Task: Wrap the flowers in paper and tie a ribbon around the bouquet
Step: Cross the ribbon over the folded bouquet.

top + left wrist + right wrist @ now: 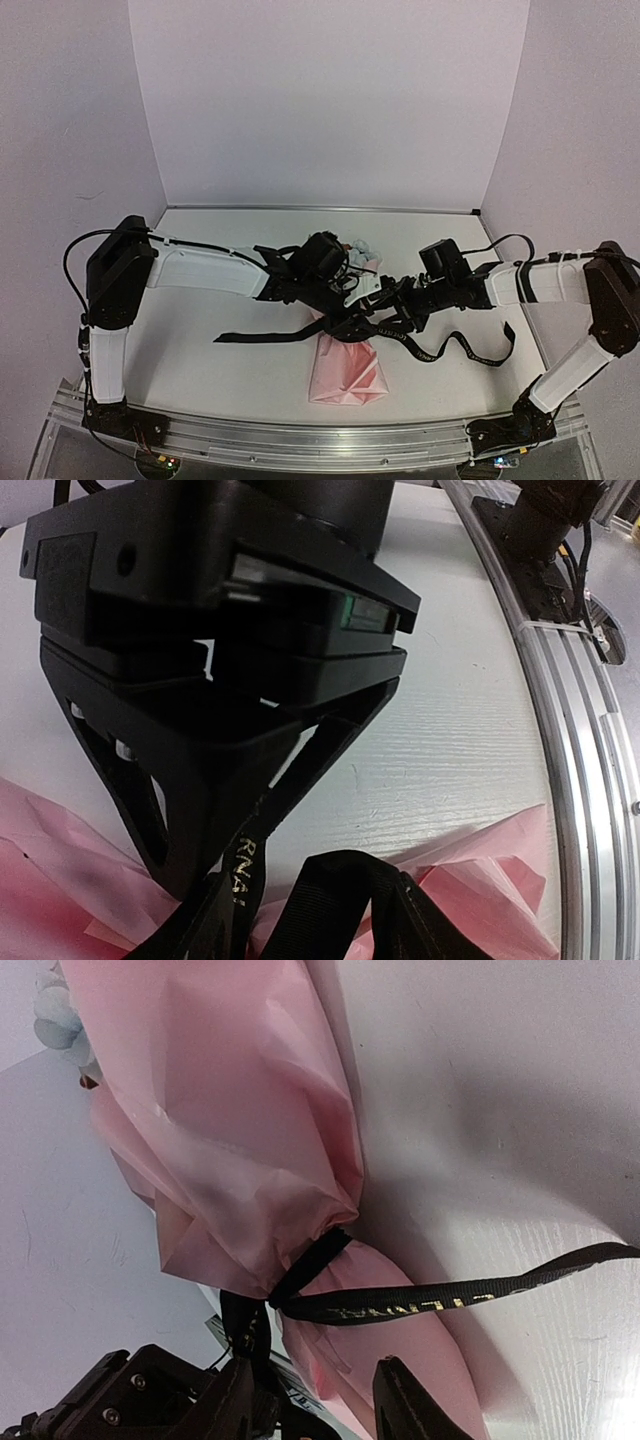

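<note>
**Ribbon's round the bouquet, and both arms are crowded in at mid-table!**
The bouquet (348, 368) lies at the centre of the table (200, 300), flowers (55, 1015) toward 12 o'clock and the flared paper (230, 1110) toward 6. The ribbon (420, 1300) cinches the paper's waist, with tails out to 9 and 3 o'clock. The right gripper (315, 1372) has its jaws apart, astride the paper. The left gripper (345, 300) hovers at the cinch, and I cannot tell whether it is spread or pinching.

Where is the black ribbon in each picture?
Top external: ribbon stretches left to right across the picture's middle.
Left wrist: ribbon at bottom centre, with its lettering showing.
Right wrist: ribbon at lower middle, tied round the paper, with one tail running right.
Shared landmark: the pink paper, which shows in all three views.
</note>
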Tool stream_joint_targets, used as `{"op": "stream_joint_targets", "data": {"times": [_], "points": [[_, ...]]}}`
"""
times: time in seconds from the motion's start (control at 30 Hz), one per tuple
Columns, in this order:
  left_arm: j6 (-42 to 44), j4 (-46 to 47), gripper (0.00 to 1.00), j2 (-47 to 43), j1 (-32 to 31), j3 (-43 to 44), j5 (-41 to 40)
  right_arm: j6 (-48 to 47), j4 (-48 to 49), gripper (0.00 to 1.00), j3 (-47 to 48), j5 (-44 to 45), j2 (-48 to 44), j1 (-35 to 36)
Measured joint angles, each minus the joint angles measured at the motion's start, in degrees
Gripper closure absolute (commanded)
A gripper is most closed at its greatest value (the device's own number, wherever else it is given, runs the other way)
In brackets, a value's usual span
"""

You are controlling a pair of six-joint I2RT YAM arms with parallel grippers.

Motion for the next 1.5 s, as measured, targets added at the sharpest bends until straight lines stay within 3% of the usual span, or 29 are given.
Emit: {"op": "stream_joint_targets", "data": {"times": [0.13, 0.33, 0.63, 0.87, 1.2, 1.5], "points": [[0.97, 0.08, 0.48, 0.14, -0.33, 0.01, -0.41, 1.54, 0.75, 0.68, -0.93, 0.23, -0.69, 0.19], [1.41, 0.38, 0.49, 0.19, -0.58, 0.0, -0.81, 3.34, 1.5, 0.67, -1.63, 0.33, -1.44, 0.31], [2.5, 3.01, 0.48, 0.24, -0.85, -1.55, -0.84, 3.66, 0.58, 0.57, -4.24, 1.23, -4.71, 0.34], [1.95, 6.82, 0.41, -0.76, 0.27, -4.73, -4.55, 1.83, -3.19, 0.5, -8.62, 1.87, -8.56, 0.94], [-2.82, 10.96, 0.38, -9.69, 0.84, -8.16, -6.88, -10.19, -22.93, 0.38, -10.68, 13.91, -19.93, -2.59], [-9.79, 6.34, 0.52, -10.29, 0.75, -7.93, -10.08, -17.76, -33.85, 0.36, -11.5, 19.33, -23.07, -8.84]]}}
